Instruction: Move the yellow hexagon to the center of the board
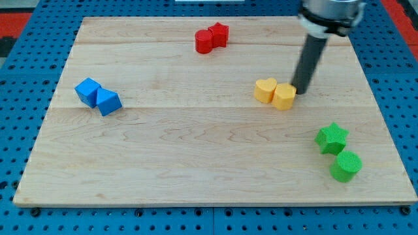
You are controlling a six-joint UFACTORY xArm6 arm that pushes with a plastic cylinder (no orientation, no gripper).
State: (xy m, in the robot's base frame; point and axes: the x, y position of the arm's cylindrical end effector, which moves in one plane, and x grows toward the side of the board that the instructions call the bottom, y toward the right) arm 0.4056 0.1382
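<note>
So our tip (302,91) sits right against the yellow hexagon (284,96), on its right. No jaws on our rod, nothing gripped. A yellow heart (265,90) touches the hexagon's left side, toward the board's (196,163) middle. Red pair (211,37) up top, blue pair (98,96) far left, green pair (338,151) lower right.

Our arm enters from the view's top right. Its grey wrist housing is cut off by the frame edge. A straight dark rod descends, leaning slightly leftward, and my tip (300,91) sits low, right of centre.
</note>
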